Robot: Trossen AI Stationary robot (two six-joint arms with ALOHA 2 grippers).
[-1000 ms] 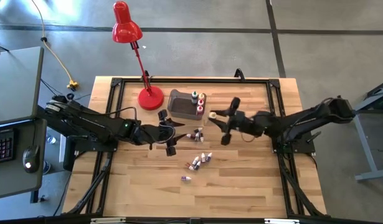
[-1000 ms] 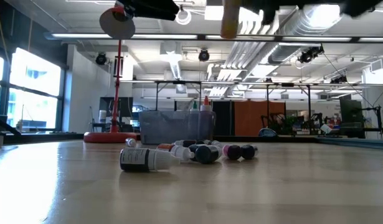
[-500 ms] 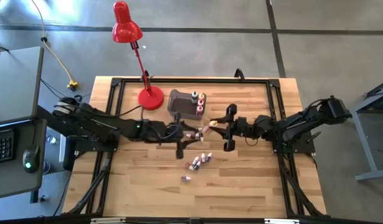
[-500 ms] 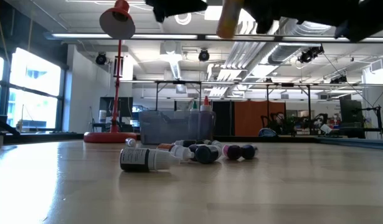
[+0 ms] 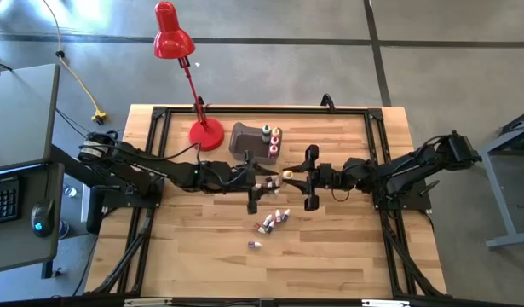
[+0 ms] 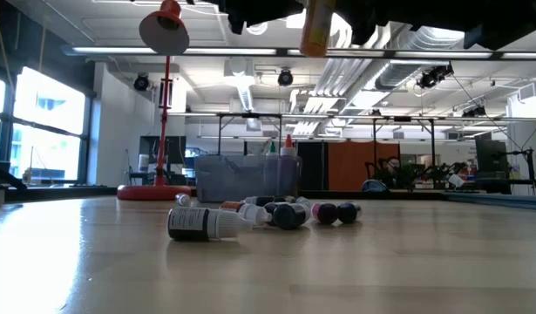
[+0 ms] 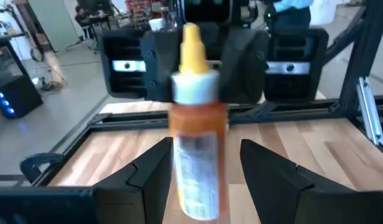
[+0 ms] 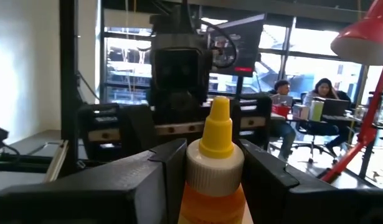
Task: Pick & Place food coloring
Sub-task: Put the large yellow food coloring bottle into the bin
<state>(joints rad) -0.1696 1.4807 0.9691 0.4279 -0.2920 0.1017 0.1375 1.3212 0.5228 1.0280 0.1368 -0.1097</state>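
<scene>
A food coloring bottle (image 8: 215, 163) with an orange body and a yellow pointed cap stands upright in my right gripper (image 5: 296, 176), high above the table's middle (image 6: 318, 24). My left gripper (image 5: 262, 181) faces it from the left, open; its two fingers (image 7: 149, 177) stand on either side of the bottle (image 7: 197, 155) with gaps. Several small bottles (image 5: 275, 217) lie on their sides on the wood, seen in the low view as a row (image 6: 276, 212). More bottles (image 5: 271, 135) stand in the grey bin (image 5: 246, 141). My right gripper pinches the bottle's white collar just above the orange body between its two fingers (image 8: 147, 180). The fingers come level from the table's right. The bottle is lifted clear of the table and upright, cap up.
A red desk lamp stands with its base (image 5: 205, 135) left of the bin near the far edge, its head (image 5: 171, 37) beyond the table. One loose bottle (image 5: 254, 245) lies nearer the near edge. Bare wood spreads toward the near edge (image 5: 330, 256). People sit in the room behind (image 8: 322, 99).
My left gripper has moved toward the table's right, up to the held bottle, until its open fingers flank it. My right gripper has carried the bottle toward the near edge, away from the bin. The bottles on the table have stayed put.
</scene>
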